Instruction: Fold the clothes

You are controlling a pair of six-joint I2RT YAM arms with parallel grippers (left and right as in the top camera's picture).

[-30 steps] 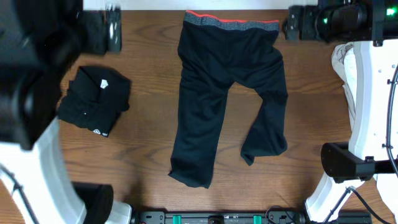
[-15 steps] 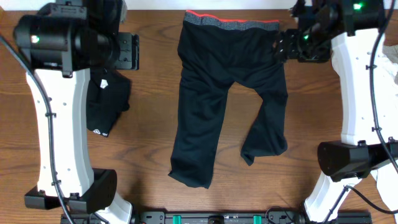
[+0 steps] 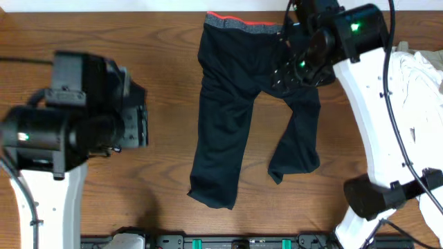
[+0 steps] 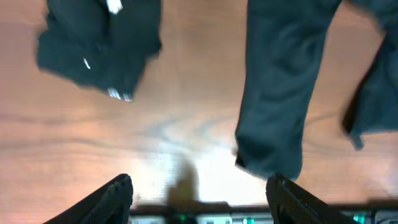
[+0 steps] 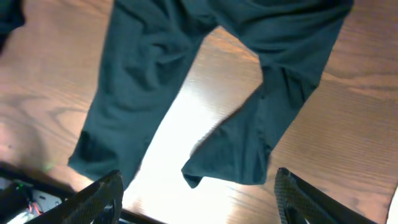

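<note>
Overhead first: the trousers (image 3: 235, 117) lie flat in the middle of the wooden table (image 3: 166, 69), one pair, black. The grey waistband (image 3: 242, 26) with its red-orange edge is at the far side, and both legs run toward me. Two legs, I count. The longer leg (image 3: 214, 173) is laid out straight, its cuff near the front edge. The other leg (image 3: 297, 145) is shorter on the table, kinked and bunched at its end.

My right arm (image 3: 367, 83) hangs over the right end of the waistband and hides that corner from above. On the right wrist view the right gripper (image 5: 199, 199) has its jaws part open with nothing between them, and the trousers sit well below.

On my left, the left arm (image 3: 69, 138) covers the small folded garment on the overhead. The left wrist picks it up though: one small black folded garment (image 4: 99, 50) with a white tag (image 4: 114, 6), lying apart from the longer leg with bare wood between. The left gripper (image 4: 202, 199) is also part open and holding nothing, above bare wood near the cuff.

Far right, one crumpled white cloth (image 3: 419, 69) sits at the table's edge, partly behind my right arm.
</note>
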